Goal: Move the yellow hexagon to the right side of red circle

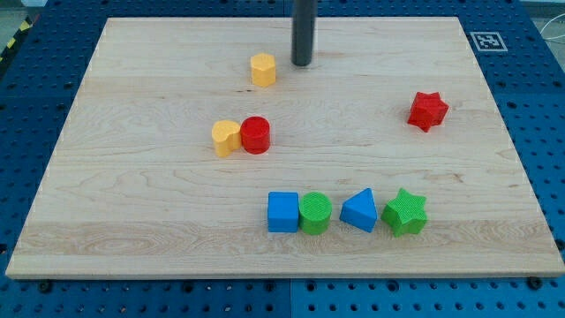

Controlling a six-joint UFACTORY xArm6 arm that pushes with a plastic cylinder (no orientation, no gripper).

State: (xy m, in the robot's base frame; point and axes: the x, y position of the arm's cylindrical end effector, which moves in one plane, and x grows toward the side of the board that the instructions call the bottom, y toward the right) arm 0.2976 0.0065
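The yellow hexagon [263, 69] sits near the board's top middle. The red circle [256, 135] sits below it, left of centre, touching a yellow heart-like block [226, 138] on its left side. My tip [302, 64] rests on the board just to the right of the yellow hexagon, a small gap apart from it. The rod rises out of the view's top.
A red star [428, 110] lies at the right. A row along the bottom holds a blue cube [283, 212], a green cylinder [315, 213], a blue triangle [359, 210] and a green star [405, 212]. The wooden board [132, 221] lies on a blue perforated table.
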